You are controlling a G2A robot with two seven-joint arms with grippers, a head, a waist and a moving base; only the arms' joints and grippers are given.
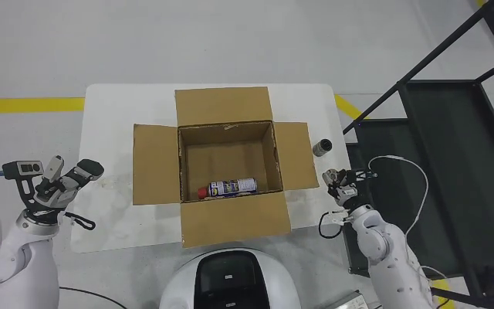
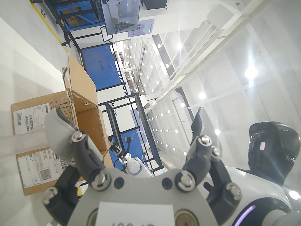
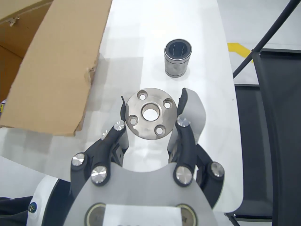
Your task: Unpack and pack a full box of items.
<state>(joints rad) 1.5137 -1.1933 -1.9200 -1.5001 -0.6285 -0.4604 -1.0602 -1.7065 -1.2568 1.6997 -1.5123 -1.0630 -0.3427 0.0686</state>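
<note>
An open cardboard box (image 1: pixel 226 166) stands in the middle of the white table (image 1: pixel 116 116), flaps spread. Inside lies a spray can (image 1: pixel 229 187) with a red cap. My right gripper (image 3: pixel 151 105) is shut on a round metal flange (image 3: pixel 150 113) with several holes, held just above the table's right side, seen also from above as the right gripper (image 1: pixel 340 184). A metal cylinder bearing (image 3: pixel 177 58) stands upright on the table just beyond it, the bearing (image 1: pixel 322 146) right of the box flap. My left gripper (image 2: pixel 127 125) is open and holds nothing, off the table's left edge, the left gripper (image 1: pixel 77 174) pointing toward the box (image 2: pixel 58 118).
A dark metal stair frame (image 1: pixel 432 100) stands close to the table's right edge. The box's right flap (image 3: pixel 58 66) juts out over the table beside my right gripper. Yellow floor tape (image 1: pixel 42 103) runs behind the table.
</note>
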